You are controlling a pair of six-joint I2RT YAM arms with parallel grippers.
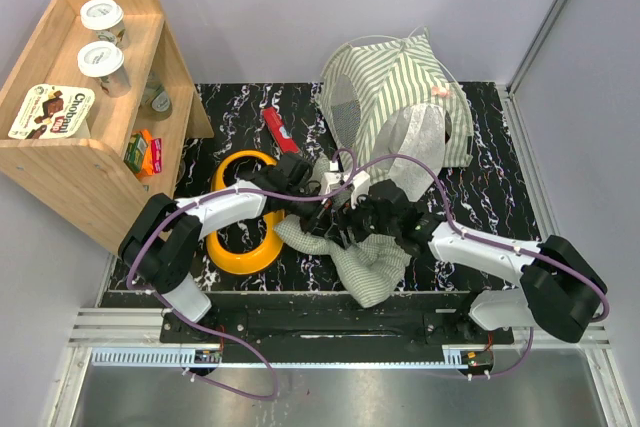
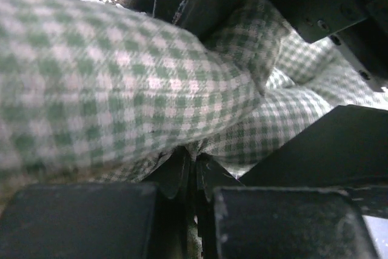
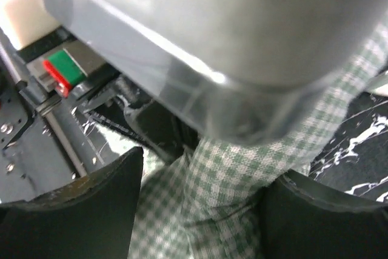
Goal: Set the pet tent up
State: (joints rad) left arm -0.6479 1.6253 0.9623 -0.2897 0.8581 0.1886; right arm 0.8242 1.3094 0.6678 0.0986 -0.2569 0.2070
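Observation:
The pet tent stands at the back right of the table, green-and-white striped, with its round mesh window facing left and lace at the front. In front of it lies the small-checked green-and-white cushion, bunched between both arms. My left gripper is shut on a fold of the cushion; its fingertips pinch the cloth. My right gripper stands open, and the cushion fills the gap between its fingers. A blurred grey part of the left arm hangs close above.
A yellow ring-shaped bowl lies under the left arm. A red object lies behind it. A wooden shelf with cups and snack boxes stands at the far left. The black marbled mat covers the table.

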